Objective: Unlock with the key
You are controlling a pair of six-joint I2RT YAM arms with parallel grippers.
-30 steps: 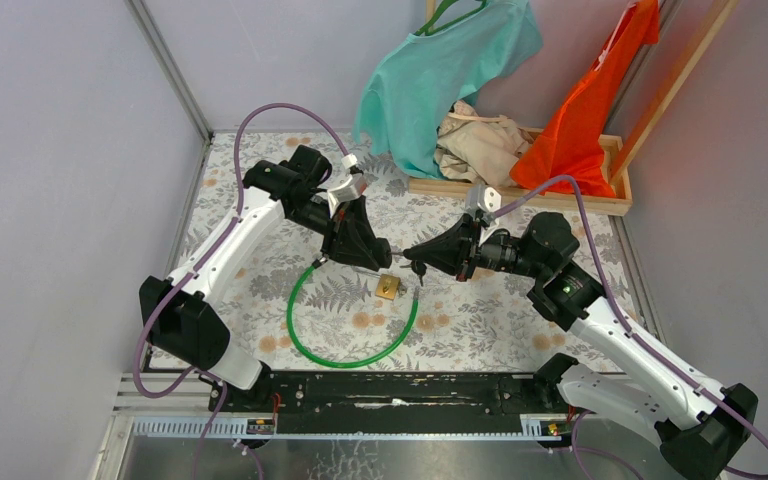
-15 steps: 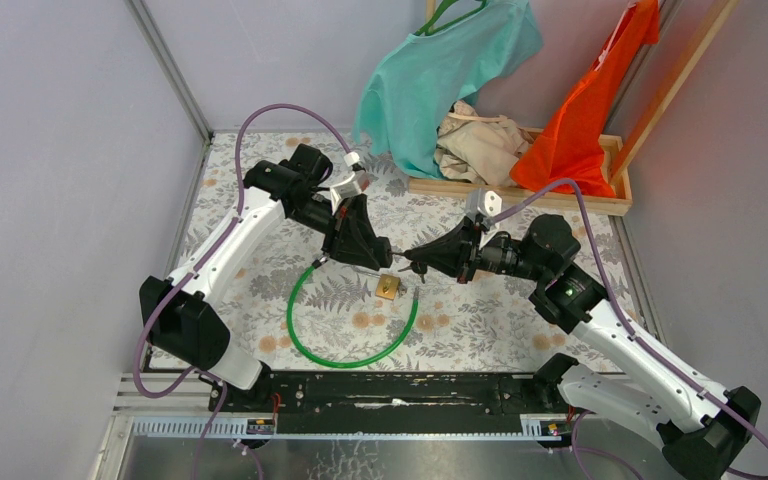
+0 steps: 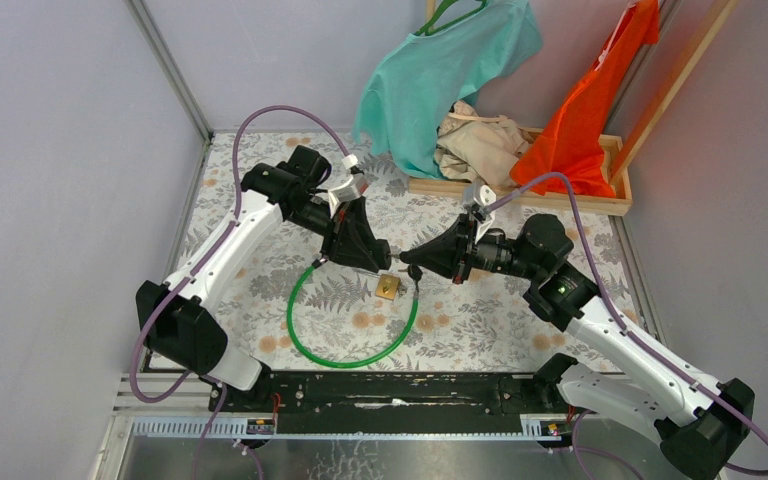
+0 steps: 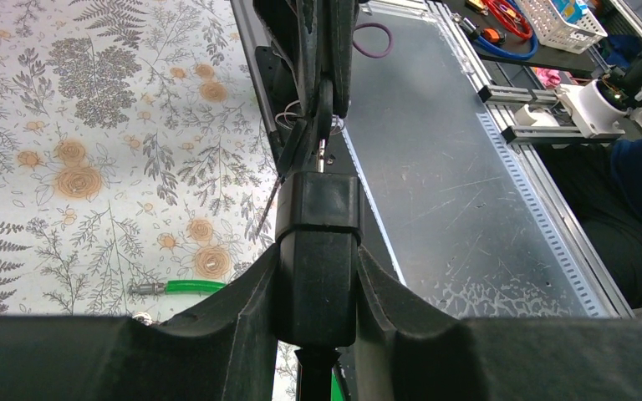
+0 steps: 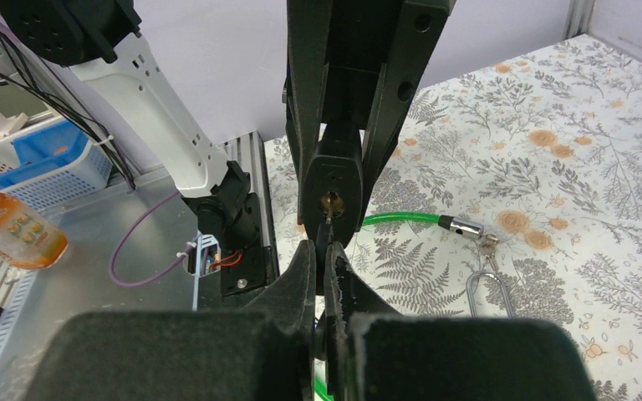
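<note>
At 6 o'clock, nearest us, the bases of both arms sit on the counter's (image 3: 480, 320) near edge. Just beyond them a green cable (image 3: 345, 365) lies in a loop on the floral cover. A brass padlock (image 3: 389, 287) rests inside the loop's 1 o'clock arc, directly under the spot where the two sets of jaws meet. The cable's metal end (image 5: 460, 224) lies flat on the counter, past the lock at about 3 o'clock in the right wrist view. Far off at 1 o'clock a wooden tray (image 3: 520, 197) holds a beige cloth (image 3: 475, 140). A teal shirt (image 3: 440, 70) and an orange garment (image 3: 585, 120) hang over it. Only a black lock body and its key stand between the jaws.

The black lock body (image 5: 334, 171) hangs above the counter near its centre, grasped by the left jaws, with its keyhole turned toward 3 o'clock. The right jaws are clenched tight on the key (image 5: 328, 224), whose blade points toward 9 o'clock. The blade's tip is at the keyhole, and we cannot tell how far in it sits. The two sets of jaws are almost tip to tip.

The left arm (image 3: 225, 250) climbs from 7 o'clock to an elbow near 11 o'clock. From there it folds back, angled down toward the centre. The right arm (image 3: 620, 345) rises from 5 o'clock to an elbow near 3 o'clock, and its wrist reaches nearly level toward 9 o'clock.
</note>
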